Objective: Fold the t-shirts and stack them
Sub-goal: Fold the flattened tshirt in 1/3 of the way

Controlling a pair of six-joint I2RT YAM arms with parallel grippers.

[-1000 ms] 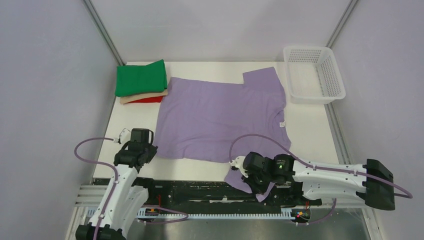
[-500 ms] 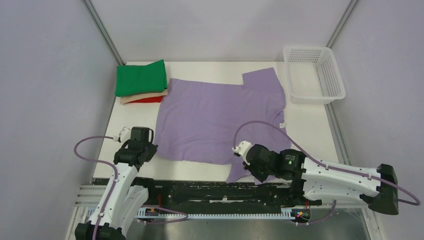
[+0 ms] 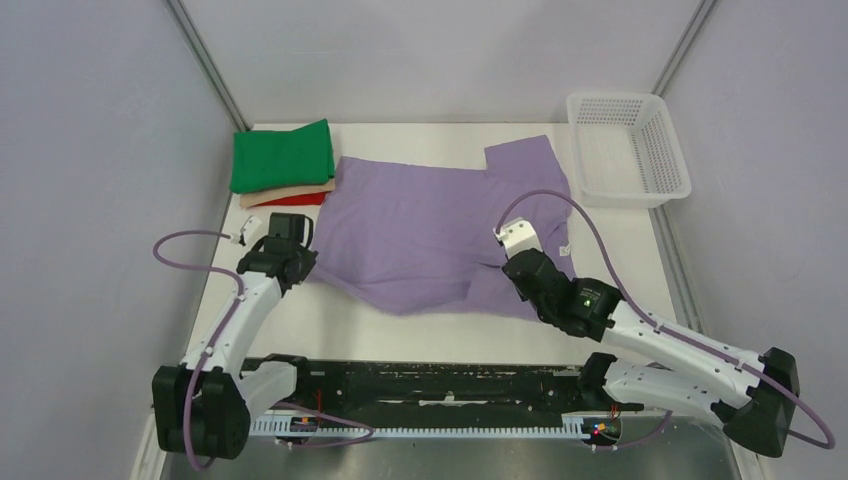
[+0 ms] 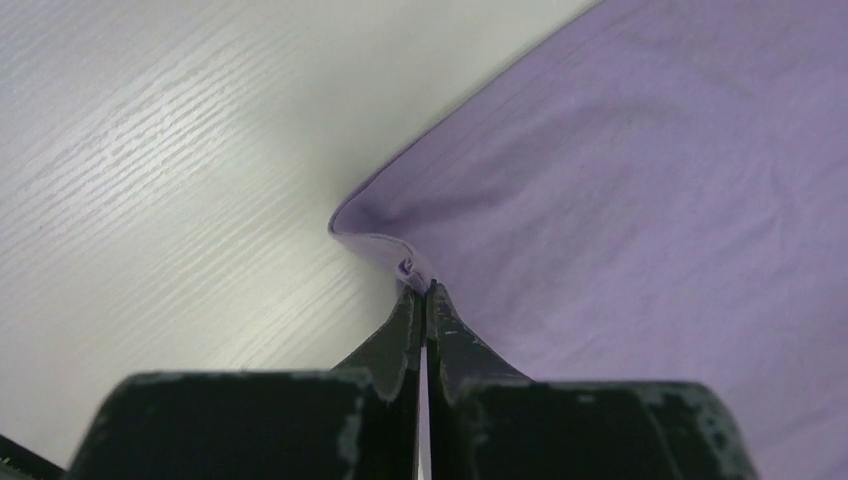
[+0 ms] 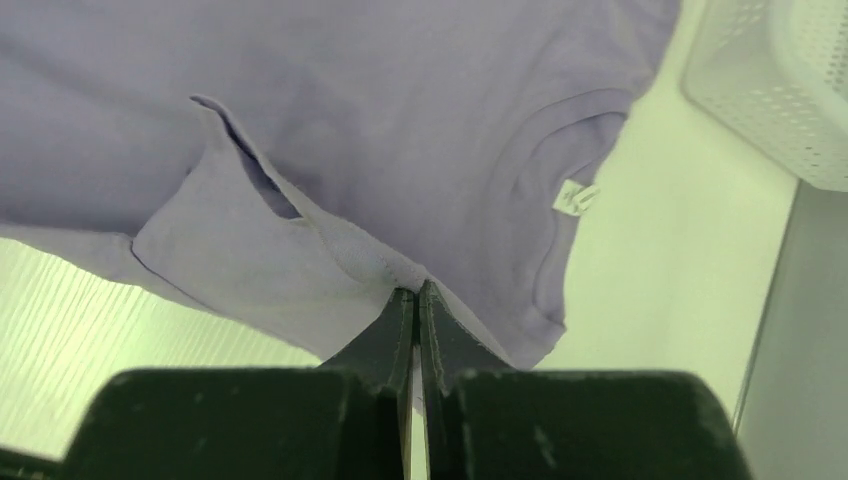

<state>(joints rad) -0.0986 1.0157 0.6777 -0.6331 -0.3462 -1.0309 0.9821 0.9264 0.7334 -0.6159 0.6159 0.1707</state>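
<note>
A lavender-purple t-shirt [image 3: 430,215] lies spread on the white table, its near edge lifted and drawn toward the back. My left gripper [image 3: 297,268] is shut on the shirt's near left corner [image 4: 400,258]. My right gripper [image 3: 512,262] is shut on the shirt's near right edge [image 5: 400,270], with the sleeve [image 5: 230,250] hanging below. The white neck label [image 5: 573,197] shows at the collar. Folded green [image 3: 282,155], beige [image 3: 290,190] and red [image 3: 300,199] shirts are stacked at the back left.
A white mesh basket [image 3: 627,148] stands at the back right corner of the table, also seen in the right wrist view [image 5: 770,90]. Bare white table [image 3: 330,325] shows in front of the shirt. Grey walls close in both sides.
Both grippers have moved away from the near edge toward the back, carrying the shirt's near edge with them. The right arm lifted the sleeve that hung over the table's front.
</note>
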